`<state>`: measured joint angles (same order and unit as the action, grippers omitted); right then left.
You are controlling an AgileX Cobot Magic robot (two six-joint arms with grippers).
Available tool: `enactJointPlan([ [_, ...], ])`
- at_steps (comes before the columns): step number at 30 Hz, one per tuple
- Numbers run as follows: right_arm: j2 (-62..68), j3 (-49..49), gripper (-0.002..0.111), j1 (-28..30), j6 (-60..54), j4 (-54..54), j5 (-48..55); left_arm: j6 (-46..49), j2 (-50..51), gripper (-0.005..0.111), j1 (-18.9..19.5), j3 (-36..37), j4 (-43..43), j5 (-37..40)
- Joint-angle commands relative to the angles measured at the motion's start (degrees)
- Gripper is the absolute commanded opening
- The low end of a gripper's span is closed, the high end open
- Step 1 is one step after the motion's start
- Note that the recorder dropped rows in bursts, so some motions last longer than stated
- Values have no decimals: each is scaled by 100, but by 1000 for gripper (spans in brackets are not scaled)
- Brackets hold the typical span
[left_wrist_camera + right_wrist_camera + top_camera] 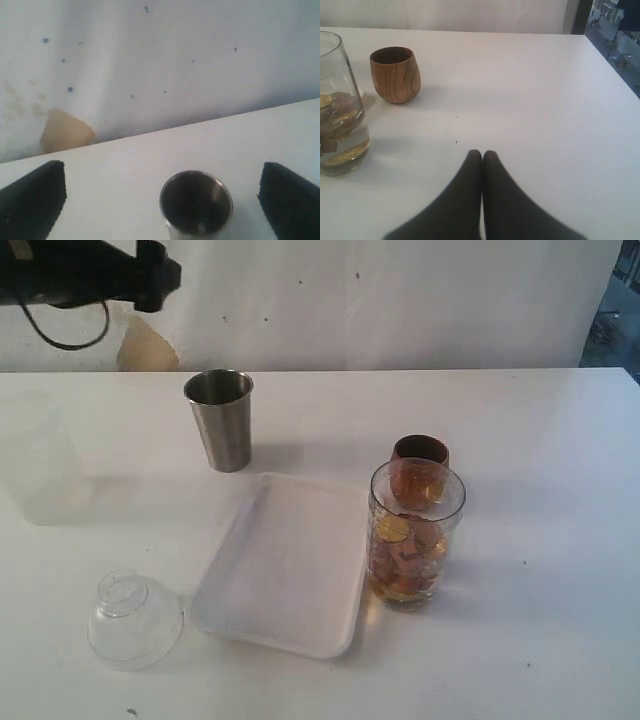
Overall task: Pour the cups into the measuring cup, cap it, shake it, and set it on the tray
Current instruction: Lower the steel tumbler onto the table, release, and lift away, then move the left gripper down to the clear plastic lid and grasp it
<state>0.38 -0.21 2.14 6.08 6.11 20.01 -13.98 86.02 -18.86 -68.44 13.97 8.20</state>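
You are looking across a white table [560, 540] that is filling the scene. Behind it a white wall [400, 300] is showing small dark specks and a tan patch [145, 348] far left; a dark opening [618, 310] is showing far right.

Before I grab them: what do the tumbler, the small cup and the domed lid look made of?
Tumbler: metal, likely steel, with a brushed grey sheen and a reflective rim. Small cup: wood, smooth and brown, grain lines plain in the right wrist view. Domed lid: clear, probably plastic; the table shows through it.
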Motion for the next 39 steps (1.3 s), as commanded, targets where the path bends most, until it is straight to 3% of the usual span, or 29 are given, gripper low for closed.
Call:
enactJointPlan([
  [1, -38, 21, 0, 25, 22, -7, 2, -101, -692, 105, -28, -26, -106, 1184],
  [9, -38, 21, 0, 25, 316, -7, 2, -304, -1377, 104, -28, -26, -700, 3830],
  [13, -38, 21, 0, 25, 316, -7, 2, 326, -1256, 99, -28, -26, -1525, 5354],
  [18, -38, 21, 0, 25, 316, -7, 2, 822, -935, 96, -28, -16, -2586, 6177],
  [24, -38, 21, 0, 25, 316, -7, 2, 832, -425, 96, -157, 292, -2567, 6177],
  [28, -38, 21, 0, 25, 316, -7, 2, 1004, -196, 96, -613, 886, -2036, 5158],
  [32, -38, 21, 0, 25, 316, -7, 14, 824, -62, 96, -810, 1337, -1897, 4099],
  [39, -38, 21, 0, 25, 316, -7, 3, 825, 619, 96, -810, 1525, -1708, 3620],
])
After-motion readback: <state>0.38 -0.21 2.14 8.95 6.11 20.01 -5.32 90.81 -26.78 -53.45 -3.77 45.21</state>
